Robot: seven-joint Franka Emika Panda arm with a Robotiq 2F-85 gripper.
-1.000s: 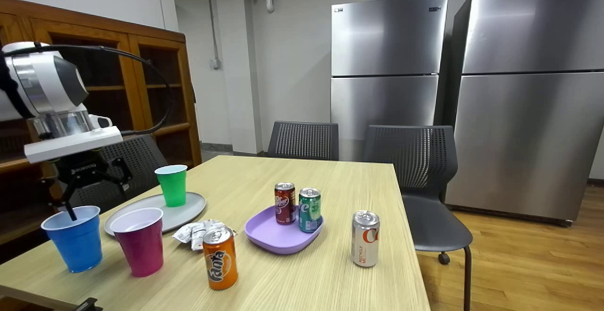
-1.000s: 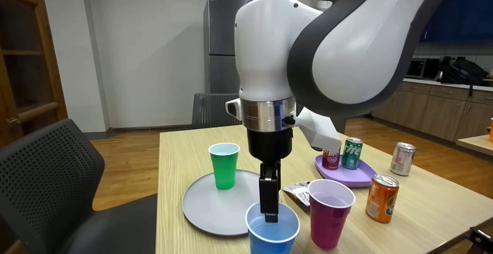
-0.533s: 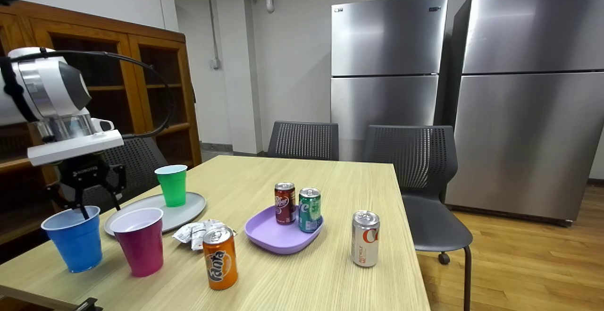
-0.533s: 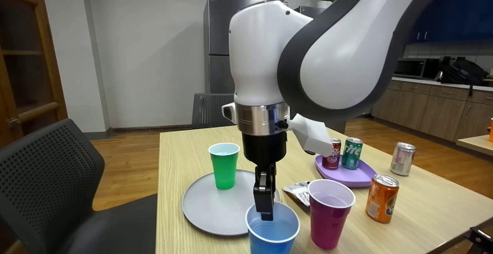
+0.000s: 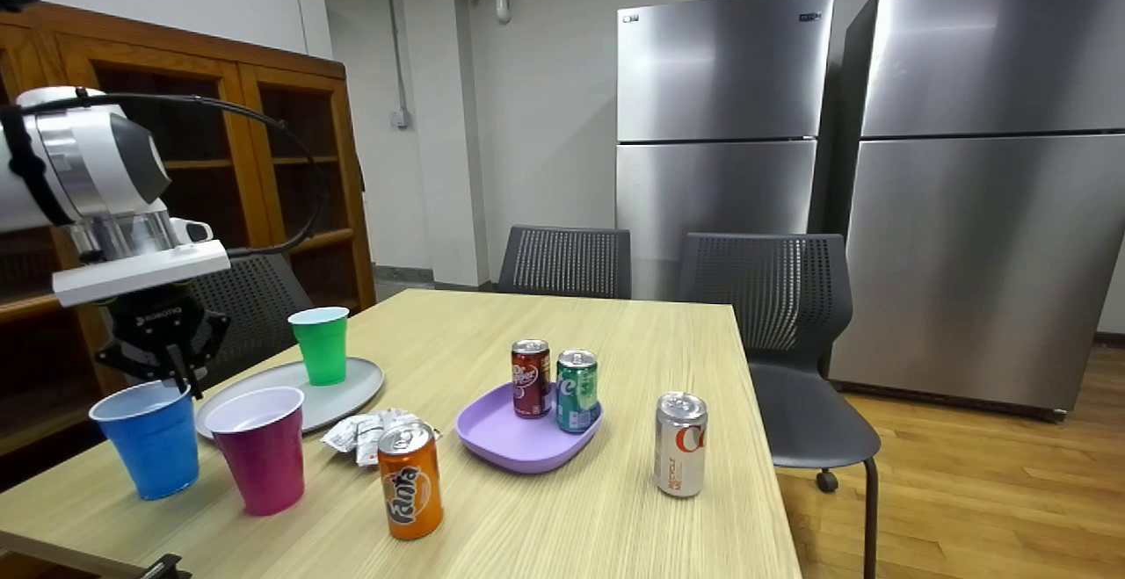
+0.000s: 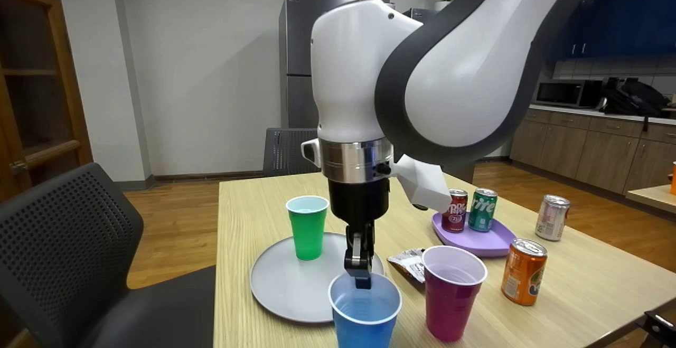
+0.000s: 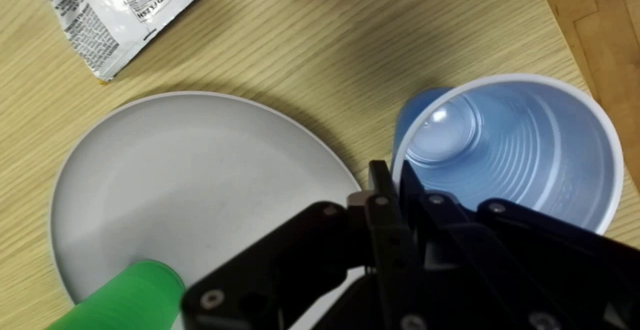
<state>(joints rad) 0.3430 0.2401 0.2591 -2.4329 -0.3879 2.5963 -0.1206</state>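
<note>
Cup (image 5: 151,445), blue, long axis vertical, mouth up

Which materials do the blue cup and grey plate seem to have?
The blue cup looks like glossy plastic: its wall is ridged, its bottom reflects brightly. The grey plate looks matte, perhaps plastic, possibly ceramic; its surface shows no strong shine.
</note>
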